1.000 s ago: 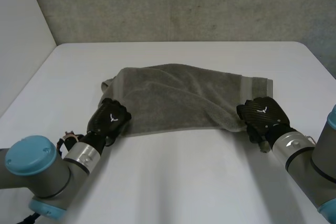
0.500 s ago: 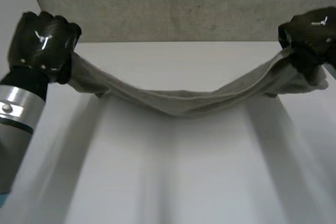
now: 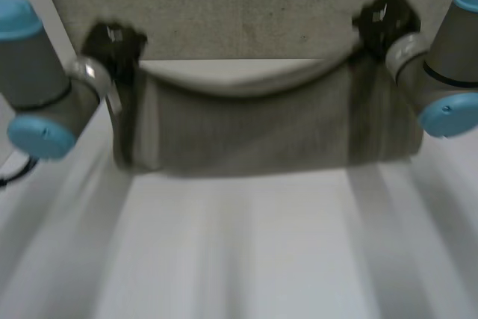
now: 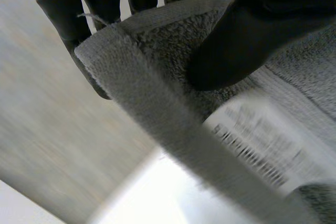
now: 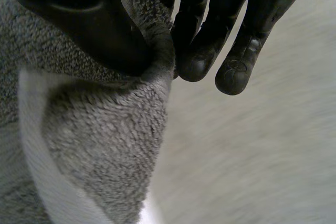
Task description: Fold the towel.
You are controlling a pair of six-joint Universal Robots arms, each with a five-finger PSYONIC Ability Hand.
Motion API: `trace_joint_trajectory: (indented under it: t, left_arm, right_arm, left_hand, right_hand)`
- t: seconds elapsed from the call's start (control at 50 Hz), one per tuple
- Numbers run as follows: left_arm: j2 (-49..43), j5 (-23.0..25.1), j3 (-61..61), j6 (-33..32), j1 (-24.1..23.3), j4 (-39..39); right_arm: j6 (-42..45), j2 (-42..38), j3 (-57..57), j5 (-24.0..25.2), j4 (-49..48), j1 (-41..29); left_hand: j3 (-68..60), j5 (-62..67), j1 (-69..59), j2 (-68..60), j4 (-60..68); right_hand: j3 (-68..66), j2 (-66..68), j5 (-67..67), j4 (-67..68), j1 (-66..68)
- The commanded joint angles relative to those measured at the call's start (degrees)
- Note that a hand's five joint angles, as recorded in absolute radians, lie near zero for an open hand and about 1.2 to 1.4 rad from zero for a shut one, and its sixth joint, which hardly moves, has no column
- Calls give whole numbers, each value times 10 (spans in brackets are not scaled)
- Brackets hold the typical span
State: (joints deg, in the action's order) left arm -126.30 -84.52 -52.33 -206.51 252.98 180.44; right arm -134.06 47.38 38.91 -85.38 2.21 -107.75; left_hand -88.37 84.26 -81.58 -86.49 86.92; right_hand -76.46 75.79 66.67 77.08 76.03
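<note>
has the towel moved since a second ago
Yes, upward: the towel has risen from the table and hangs before the grey wall, pinched by the left hand and right hand.

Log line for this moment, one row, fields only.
phase: towel held up spread | left hand: pinching a top corner | right hand: pinching the other top corner | lower edge: hangs over table, contact unclear

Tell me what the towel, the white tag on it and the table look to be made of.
Towel: grey terry cloth, likely cotton; it has a looped, fuzzy pile with a flat woven band along the edge.
Tag: thin white fabric, perhaps satin ribbon; its face is smooth and carries dark print.
Table: smooth white surface, maybe laminate or painted board; it shows a faint sheen and no grain.
</note>
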Motion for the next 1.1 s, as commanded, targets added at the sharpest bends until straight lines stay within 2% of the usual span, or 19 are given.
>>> trace_joint_trajectory:
  t: [0.02, 0.06, 0.12, 0.26, 0.3, 0.36, 0.4, 0.48, 0.56, 0.6, 0.68, 0.7, 0.72, 0.76, 0.84, 0.86, 0.98, 1.06, 1.1]
  left_arm:
    - [3, -23, 136, 42, -20, 152]
    - [17, -27, 125, 59, -18, 184]
    - [41, -19, 70, 90, -15, 226]
    - [60, -13, -80, 103, -6, 243]
    - [67, 13, -176, 103, 10, 250]
    - [71, 31, -224, 103, 19, 259]
    - [76, 65, -317, 103, 32, 296]
    - [84, 88, -404, 101, 40, 342]
    - [107, 113, -500, 99, 42, 379]
    - [122, 119, -528, 99, 42, 381]
    - [164, 126, -580, 99, 45, 381]
    - [191, 126, -604, 99, 52, 381]
    - [223, 127, -628, 98, 64, 377]
    - [259, 127, -650, 98, 75, 373]
    - [373, 138, -696, 99, 111, 339]
    - [374, 138, -696, 99, 111, 339]
    - [445, 195, -703, 101, 148, 281]
    - [427, 215, -698, 100, 150, 279]
    - [370, 216, -677, 99, 149, 279]
  right_arm:
    - [-142, 59, 65, -2, -285, -4]
    - [-168, 103, 119, 0, -316, -5]
    - [-168, 115, 141, 4, -314, -5]
    - [-163, 125, 221, 18, -223, -3]
    - [-163, 125, 237, 27, -198, -3]
    - [-160, 124, 283, 61, -158, -2]
    - [-154, 123, 311, 82, -145, 0]
    - [-130, 125, 407, 123, -135, 23]
    - [-112, 137, 466, 131, -135, 30]
    - [-105, 155, 495, 133, -134, 33]
    - [-92, 248, 584, 127, -120, 54]
    - [-92, 286, 608, 127, -110, 62]
    - [-92, 286, 608, 127, -110, 62]
    - [-92, 370, 646, 128, -75, 80]
    - [-91, 431, 654, 130, -21, 104]
    - [-90, 455, 650, 133, 9, 118]
    - [-88, 477, 618, 152, 53, 159]
    - [-85, 419, 587, 174, 46, 164]
    - [-81, 385, 572, 174, 47, 160]
  left_hand:
    - [84, -143, 16, 65, -69]
    - [84, -143, 16, 65, -69]
    - [84, -143, 16, 65, -69]
    - [84, -143, 16, 65, -69]
    - [84, -143, 16, 65, -69]
    - [84, -143, 16, 65, -69]
    - [84, -143, 16, 65, -69]
    - [84, -143, 16, 65, -69]
    - [84, -143, 16, 65, -69]
    - [84, -143, 16, 65, -69]
    - [84, -143, 16, 65, -69]
    - [84, -143, 16, 65, -69]
    - [84, -143, 16, 65, -69]
    - [84, -143, 16, 65, -69]
    - [84, -143, 16, 65, -69]
    - [84, -143, 16, 65, -69]
    - [84, -143, 16, 65, -69]
    - [84, -143, 16, 65, -69]
    - [84, -143, 16, 65, -69]
  right_hand:
    - [-35, 42, 33, 29, 40]
    - [-35, 42, 33, 29, 40]
    - [-35, 42, 33, 29, 40]
    - [-35, 42, 33, 29, 40]
    - [-35, 42, 33, 29, 40]
    - [-35, 42, 33, 29, 40]
    - [-35, 42, 33, 29, 40]
    - [-35, 42, 33, 29, 40]
    - [-35, 42, 33, 29, 40]
    - [-35, 42, 33, 29, 40]
    - [-35, 42, 33, 29, 40]
    - [-35, 42, 33, 29, 40]
    - [-35, 42, 33, 29, 40]
    - [-35, 42, 33, 29, 40]
    - [-35, 42, 33, 29, 40]
    - [-35, 42, 33, 29, 40]
    - [-35, 42, 33, 29, 40]
    - [-35, 42, 33, 29, 40]
    - [-35, 42, 33, 29, 40]
